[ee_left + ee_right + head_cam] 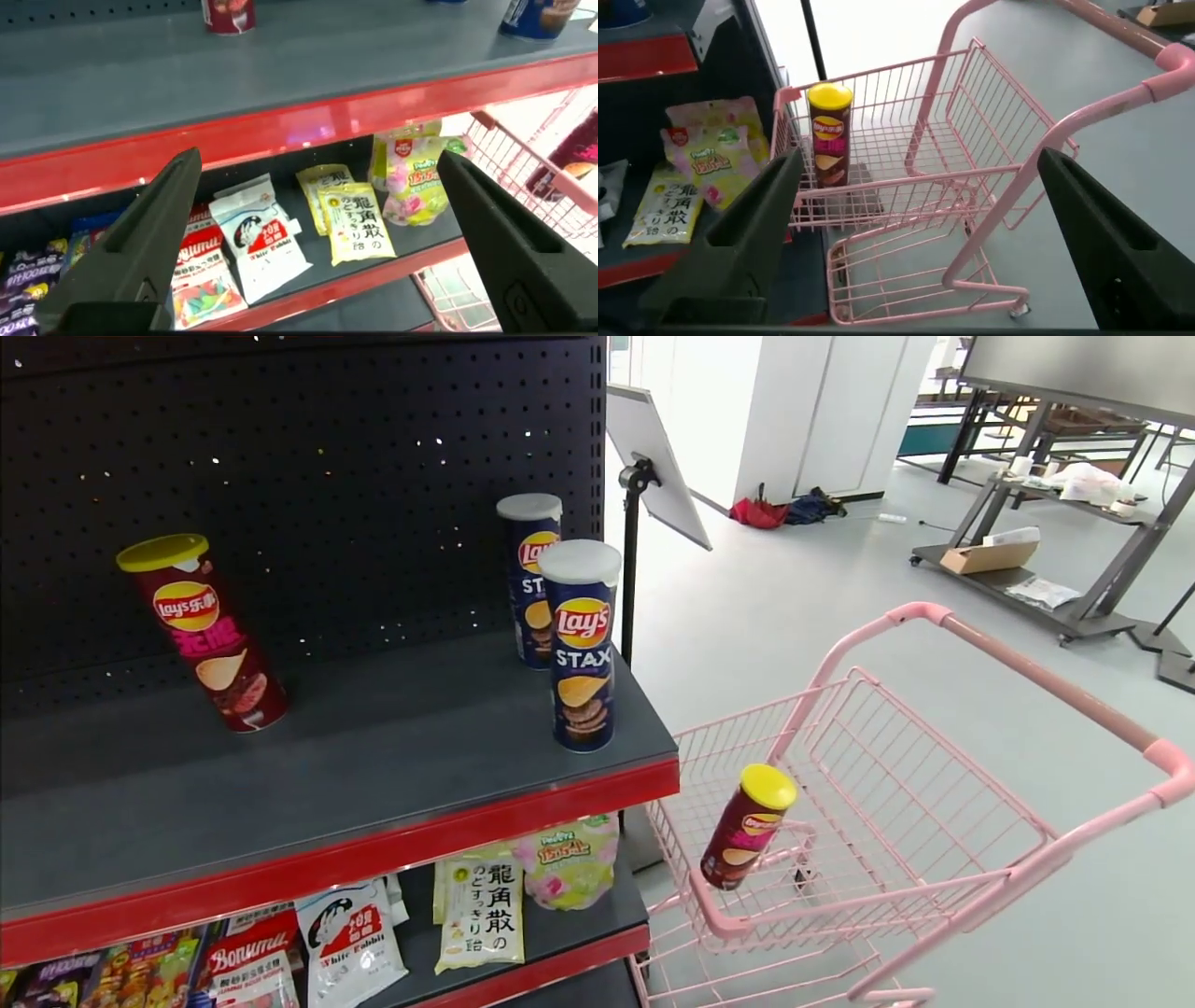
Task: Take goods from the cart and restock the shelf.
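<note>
A red chip can with a yellow lid (pixel 747 826) (pixel 829 131) leans in the basket of the pink cart (pixel 1027 672) (pixel 1106 103), right of the shelf. On the grey top shelf (pixel 392 747) (pixel 308 126) stand a matching red can (pixel 207 635) at the left and two blue cans (pixel 582 649) (pixel 530 579) at the right end. My left gripper (pixel 313 177) is open, facing the shelf's red front edge and the lower shelf. My right gripper (pixel 920 163) is open above and in front of the cart, apart from the can.
Snack bags (pixel 481 905) (pixel 355 219) (pixel 710 149) lie on the lower shelf. A tilted white board on a black stand (pixel 653 457) stands behind the shelf's right end. Metal tables (pixel 1046 569) sit far right. Bare grey floor surrounds the cart.
</note>
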`<state>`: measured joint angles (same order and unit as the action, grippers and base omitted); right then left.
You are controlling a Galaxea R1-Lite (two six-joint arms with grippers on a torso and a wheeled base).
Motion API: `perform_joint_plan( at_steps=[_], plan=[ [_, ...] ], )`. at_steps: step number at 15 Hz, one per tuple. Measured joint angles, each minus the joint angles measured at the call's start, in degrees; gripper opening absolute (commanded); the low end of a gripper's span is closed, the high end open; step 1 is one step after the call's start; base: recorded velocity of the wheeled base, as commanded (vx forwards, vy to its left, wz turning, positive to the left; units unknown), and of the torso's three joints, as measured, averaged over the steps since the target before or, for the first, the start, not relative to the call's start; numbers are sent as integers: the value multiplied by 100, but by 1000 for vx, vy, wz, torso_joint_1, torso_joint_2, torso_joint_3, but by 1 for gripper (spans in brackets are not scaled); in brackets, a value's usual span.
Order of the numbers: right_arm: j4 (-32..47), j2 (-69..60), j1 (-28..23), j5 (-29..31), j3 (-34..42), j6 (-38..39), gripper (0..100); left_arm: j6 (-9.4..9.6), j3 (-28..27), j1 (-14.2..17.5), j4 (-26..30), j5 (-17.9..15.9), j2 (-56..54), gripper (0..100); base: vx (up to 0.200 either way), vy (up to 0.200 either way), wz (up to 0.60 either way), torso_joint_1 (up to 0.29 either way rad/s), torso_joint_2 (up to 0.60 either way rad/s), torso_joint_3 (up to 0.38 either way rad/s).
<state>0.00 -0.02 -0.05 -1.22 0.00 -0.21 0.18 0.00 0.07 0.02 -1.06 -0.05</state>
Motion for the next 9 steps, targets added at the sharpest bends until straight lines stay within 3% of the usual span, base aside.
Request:
perform_joint_plan(
  at_steps=[9],
  plan=[
    [2,0,-2,0,0,7,100,-9,0,0,-2,0,0,100,0,0,0,-148,379,232]
  ],
)
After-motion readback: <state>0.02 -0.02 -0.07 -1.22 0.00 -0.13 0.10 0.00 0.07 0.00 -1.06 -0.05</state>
